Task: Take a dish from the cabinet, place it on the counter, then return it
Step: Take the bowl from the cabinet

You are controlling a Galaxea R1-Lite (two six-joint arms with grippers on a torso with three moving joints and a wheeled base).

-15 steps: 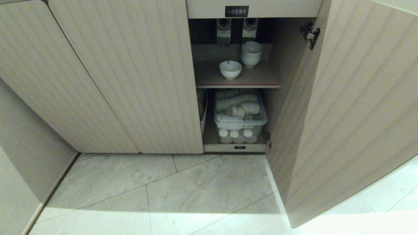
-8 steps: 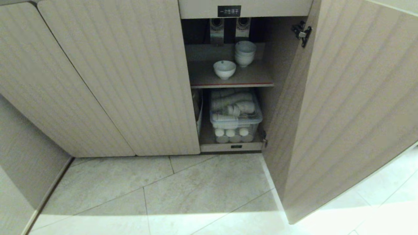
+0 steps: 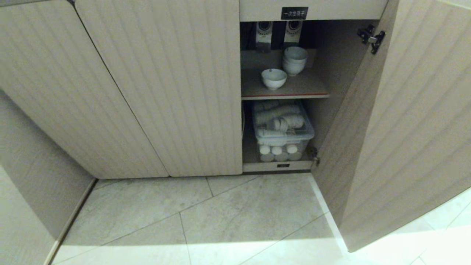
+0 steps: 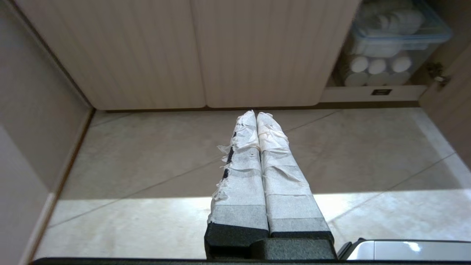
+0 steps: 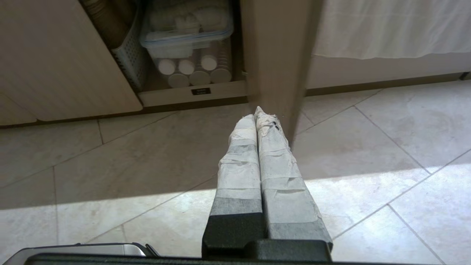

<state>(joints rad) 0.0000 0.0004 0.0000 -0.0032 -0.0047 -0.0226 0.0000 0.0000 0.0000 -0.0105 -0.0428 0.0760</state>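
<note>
Since the camera has swung left, the cabinet [image 3: 165, 84] sits further right; dish [image 3: 273, 78] waits at the shelf's [image 3: 305, 88] front edge, both grippers [image 4: 256, 115] [image 5: 259, 112] pressed together, empty.

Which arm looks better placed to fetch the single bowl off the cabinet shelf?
Probably right. The dish sits right of centre in the head view, and the right pincer, shut, points near the open compartment; the left pincer, shut, faces closed doors.

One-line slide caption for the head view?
Open cabinet: a single white dish on the upper shelf beside stacked bowls, a clear storage box below; neither arm in view.
</note>
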